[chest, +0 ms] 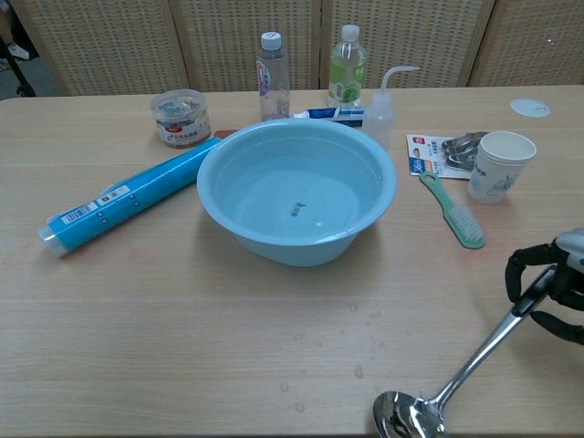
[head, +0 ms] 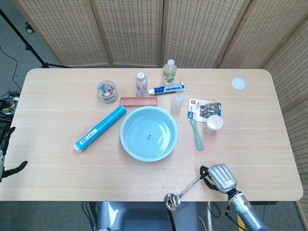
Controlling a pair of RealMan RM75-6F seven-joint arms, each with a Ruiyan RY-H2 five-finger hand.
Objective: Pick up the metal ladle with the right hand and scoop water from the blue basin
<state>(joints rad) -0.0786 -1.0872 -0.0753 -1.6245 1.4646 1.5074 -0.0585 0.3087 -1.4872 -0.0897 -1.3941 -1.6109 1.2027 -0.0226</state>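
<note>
The blue basin (head: 148, 133) (chest: 297, 189) holds water and stands mid-table. My right hand (head: 219, 177) (chest: 550, 294) is at the table's near right edge and grips the handle end of the metal ladle (head: 185, 191) (chest: 461, 379). The ladle slants down to the left, and its bowl (head: 172, 201) (chest: 407, 418) hangs past the table's front edge in the head view. My left hand (head: 6, 154) shows only as dark parts at the far left, off the table; how its fingers stand is unclear.
Around the basin lie a blue tube (head: 100, 128), a jar of clips (head: 107, 91), two bottles (head: 169, 72), toothpaste (head: 166, 89), a squeeze bottle (head: 177, 103), a green brush (head: 196, 135), a paper cup (head: 213, 123) and a white lid (head: 238, 83). Water drops (chest: 360, 319) dot the wood.
</note>
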